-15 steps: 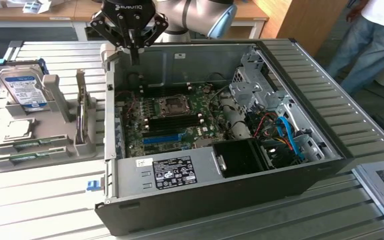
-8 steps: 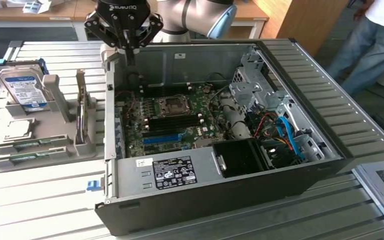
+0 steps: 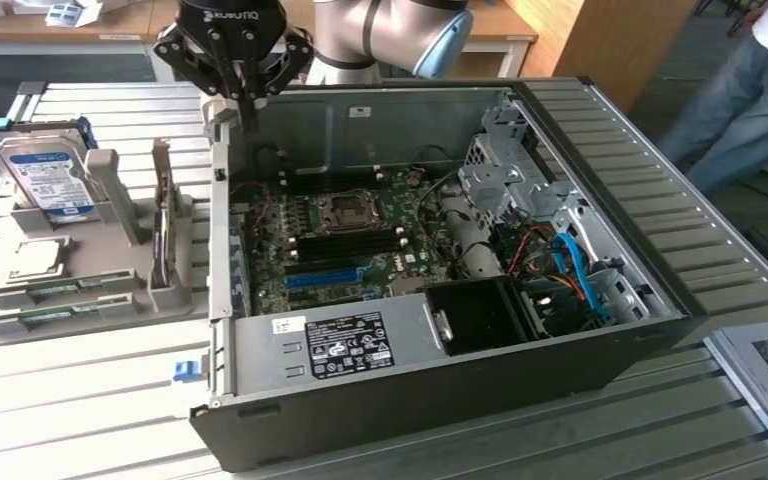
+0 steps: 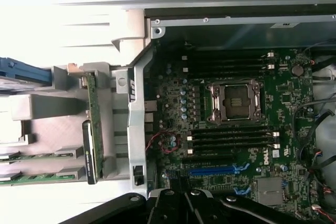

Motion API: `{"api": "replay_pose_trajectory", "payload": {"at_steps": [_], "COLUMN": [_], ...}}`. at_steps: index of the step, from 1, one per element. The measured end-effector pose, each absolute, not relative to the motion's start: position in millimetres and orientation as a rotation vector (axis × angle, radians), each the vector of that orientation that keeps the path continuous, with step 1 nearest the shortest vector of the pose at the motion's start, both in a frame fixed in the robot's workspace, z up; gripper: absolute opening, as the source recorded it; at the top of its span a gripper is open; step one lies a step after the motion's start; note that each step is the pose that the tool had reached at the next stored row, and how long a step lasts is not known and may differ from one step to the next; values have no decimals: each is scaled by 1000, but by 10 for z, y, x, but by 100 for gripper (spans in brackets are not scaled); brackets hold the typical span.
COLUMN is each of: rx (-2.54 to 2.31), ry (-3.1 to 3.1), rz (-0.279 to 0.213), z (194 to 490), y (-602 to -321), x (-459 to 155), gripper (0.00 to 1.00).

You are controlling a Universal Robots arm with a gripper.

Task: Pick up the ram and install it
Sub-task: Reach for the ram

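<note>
Slatted bench (image 3: 91, 420) carries an open computer case (image 3: 398, 405) beside a gray fixture (image 3: 97, 335), which cradles the ram (image 3: 71, 289) upright, presumably for easy pickup. End effector (image 3: 235, 100) hangs closed, apparently empty, over the case's edge, well apart from the ram.

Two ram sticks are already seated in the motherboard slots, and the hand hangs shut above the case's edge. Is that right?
Not quite. The two ram sticks stand in the gray holder beside the case, as the exterior view shows. The motherboard slots are bare. The hand does hang shut above the case's edge.
</note>
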State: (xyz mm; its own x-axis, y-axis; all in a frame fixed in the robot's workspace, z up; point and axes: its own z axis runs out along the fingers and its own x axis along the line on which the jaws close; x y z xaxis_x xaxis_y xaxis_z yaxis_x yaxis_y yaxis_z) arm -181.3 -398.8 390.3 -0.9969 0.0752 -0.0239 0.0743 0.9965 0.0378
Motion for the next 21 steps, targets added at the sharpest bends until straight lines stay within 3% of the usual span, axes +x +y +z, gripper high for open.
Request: {"api": "replay_pose_trajectory", "payload": {"at_steps": [21], "rx": [116], "ry": [3114], "rz": [54], "z": [3884], "y": [-3988], "x": [-2116], "gripper": [10]}}
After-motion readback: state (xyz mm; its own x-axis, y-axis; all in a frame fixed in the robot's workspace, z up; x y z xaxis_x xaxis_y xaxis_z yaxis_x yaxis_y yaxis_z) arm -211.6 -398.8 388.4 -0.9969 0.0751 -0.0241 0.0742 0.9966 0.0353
